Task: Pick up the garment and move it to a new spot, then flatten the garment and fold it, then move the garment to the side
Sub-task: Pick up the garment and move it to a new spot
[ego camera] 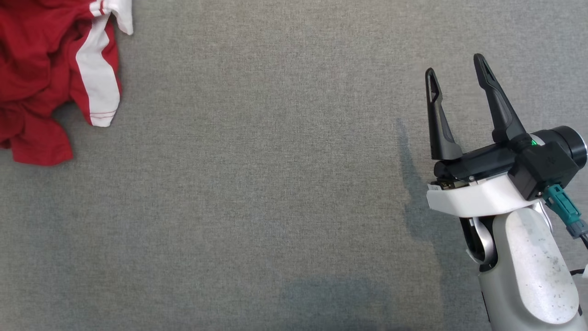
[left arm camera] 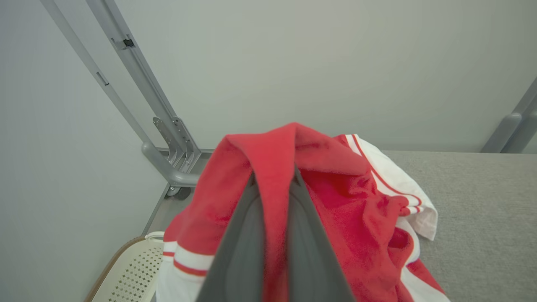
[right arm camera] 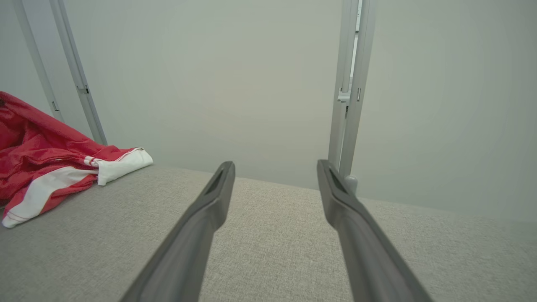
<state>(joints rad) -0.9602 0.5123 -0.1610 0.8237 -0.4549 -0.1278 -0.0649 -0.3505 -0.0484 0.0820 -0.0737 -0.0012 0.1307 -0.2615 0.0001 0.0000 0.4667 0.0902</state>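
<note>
We find the garment [ego camera: 46, 82], a red piece with white bands, bunched at the far left corner of the grey cloth-covered table [ego camera: 275, 184]. Crumpled as it is, we cannot name a clear long axis. In the head view the heap stretches along the table's left edge, one broad white band runs from far to near, and a white-trimmed end points toward the table's middle. The left gripper [left arm camera: 275, 174] is closed on a fold of the red cloth, which rises as a ridge between its two fingers and drapes down both sides of them. The right gripper [ego camera: 455, 64] stands over the table's right side, well apart from the garment, its fingers spread wide with nothing between them. Behind the table we see a plain pale wall [right arm camera: 251, 84] and grey metal frame posts [right arm camera: 350, 84]. A perforated cream basket [left arm camera: 130, 272] sits beyond the table's left edge.
</note>
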